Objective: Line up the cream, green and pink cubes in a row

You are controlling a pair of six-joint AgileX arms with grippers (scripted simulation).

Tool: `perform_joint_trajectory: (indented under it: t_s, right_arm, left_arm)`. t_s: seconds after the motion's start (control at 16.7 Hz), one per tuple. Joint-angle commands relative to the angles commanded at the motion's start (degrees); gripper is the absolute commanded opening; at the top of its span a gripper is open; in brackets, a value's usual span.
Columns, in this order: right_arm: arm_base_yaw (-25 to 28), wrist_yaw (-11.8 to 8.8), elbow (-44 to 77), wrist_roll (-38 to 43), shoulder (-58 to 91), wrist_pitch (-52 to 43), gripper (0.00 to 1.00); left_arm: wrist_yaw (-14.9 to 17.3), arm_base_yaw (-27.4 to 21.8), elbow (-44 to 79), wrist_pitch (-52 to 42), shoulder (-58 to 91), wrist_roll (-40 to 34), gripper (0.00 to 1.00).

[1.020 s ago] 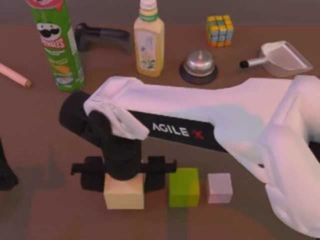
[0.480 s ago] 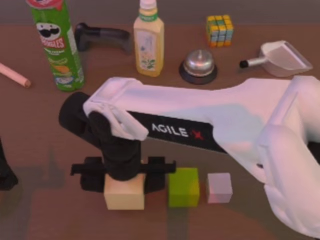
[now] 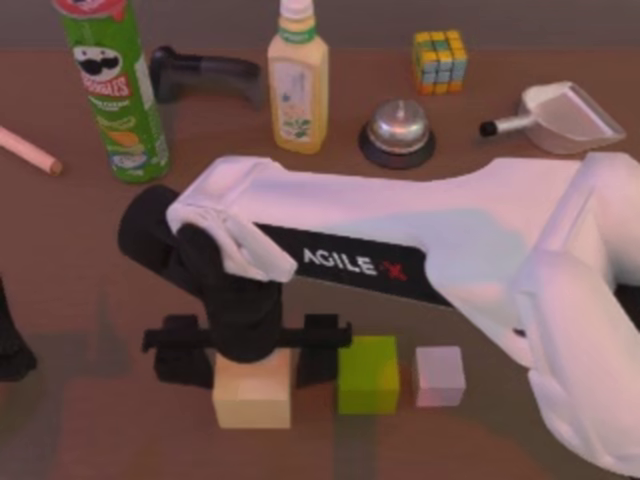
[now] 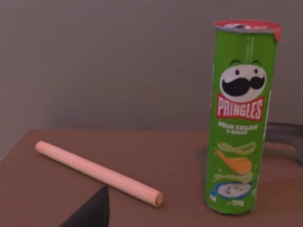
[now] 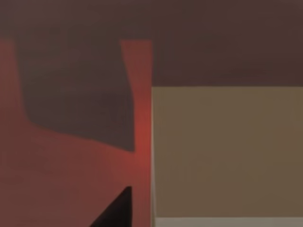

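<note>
The cream cube (image 3: 252, 398) sits on the table near the front, with the green cube (image 3: 368, 375) to its right and the pink cube (image 3: 440, 375) right of that, all in one line. My right gripper (image 3: 252, 362) hangs over the cream cube, open, a black finger on each side of it. In the right wrist view the cream cube (image 5: 227, 151) is in the right half of the frame, and one fingertip (image 5: 118, 210) stands a little apart from its edge. My left gripper (image 3: 10, 350) is parked at the table's left edge, open; one fingertip (image 4: 94, 213) shows in its wrist view.
Along the back stand a green Pringles can (image 3: 112, 90), a black scanner-like tool (image 3: 205, 75), a sauce bottle (image 3: 298, 85), a service bell (image 3: 398, 132), a multicoloured puzzle cube (image 3: 440, 60) and a white scoop (image 3: 560, 118). A pink stick (image 3: 28, 150) lies far left.
The right gripper's fingers have spread slightly away from the cream cube, which now sits a touch farther right and nearer the front. The other cubes and the left arm have not moved.
</note>
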Motion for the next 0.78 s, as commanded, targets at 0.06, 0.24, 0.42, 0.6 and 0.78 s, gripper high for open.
perform_joint_trajectory:
  t_s: [0.06,0.24,0.42,0.6,0.78]
  right_arm:
    - [0.00,0.00,0.00,0.00,0.00,0.00,1.00]
    - [0.00,0.00,0.00,0.00,0.00,0.00,1.00]
    - [0.00,0.00,0.00,0.00,0.00,0.00,1.00]
    - [0.00,0.00,0.99,-0.02,-0.08,-0.99,1.00]
    - [0.12,-0.04,5.76,0.13,-0.88,-6.77,1.00]
  left_arm:
    - [0.00,0.00,0.00,0.00,0.00,0.00,1.00]
    - [0.00,0.00,0.00,0.00,0.00,0.00,1.00]
    - [0.00,0.00,0.00,0.00,0.00,0.00,1.00]
    - [0.00,0.00,0.00,0.00,0.00,0.00,1.00]
    - [0.00,0.00,0.00,0.00,0.00,0.00,1.00]
